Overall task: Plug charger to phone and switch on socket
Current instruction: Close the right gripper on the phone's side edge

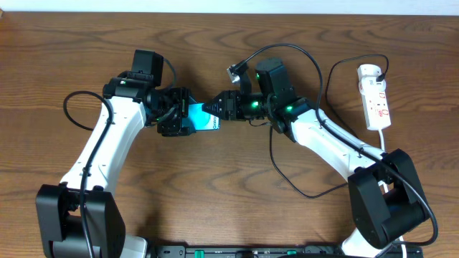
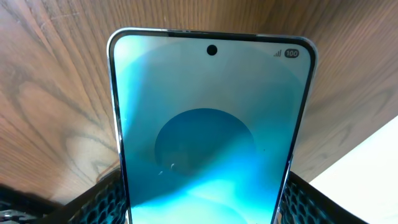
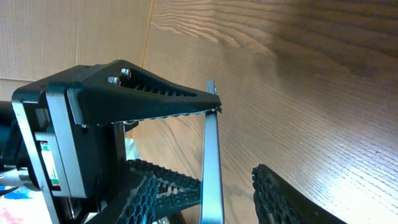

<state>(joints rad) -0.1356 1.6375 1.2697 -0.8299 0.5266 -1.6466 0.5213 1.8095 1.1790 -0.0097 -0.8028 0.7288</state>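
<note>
Midway across the tabletop (image 1: 215, 215), about halfway between the far and near edges, 2 arms are meeting tip to tip. Bare wood is showing wide toward the far-left corner, and along the near edge between the 2 bases. The right side is holding less room.

The left arm is reaching from the near-left corner, elbow bent outward. The left gripper (image 1: 188, 118) is clamping the 1 phone (image 1: 204, 118) by its long side edges, with its 2 mesh fingers (image 2: 106, 200) pressing either side and the cyan screen (image 2: 205, 124) facing up.

The right arm is stretching in from the near-right corner. The right gripper (image 1: 222, 107) is standing spread, holding nothing, its fingers (image 3: 280, 193) flanking the phone's thin end (image 3: 211, 162). Whether either pad is touching that end I cannot tell.

The 1 charger (image 1: 287, 46) is arcing as a thin black cable on the far side of the right arm. Its free end (image 1: 233, 70) is hidden under the right arm, apart from the phone.

The 1 socket (image 1: 376, 100) is lying close to the right edge toward the far-right corner, running far to near and showing red marks.
</note>
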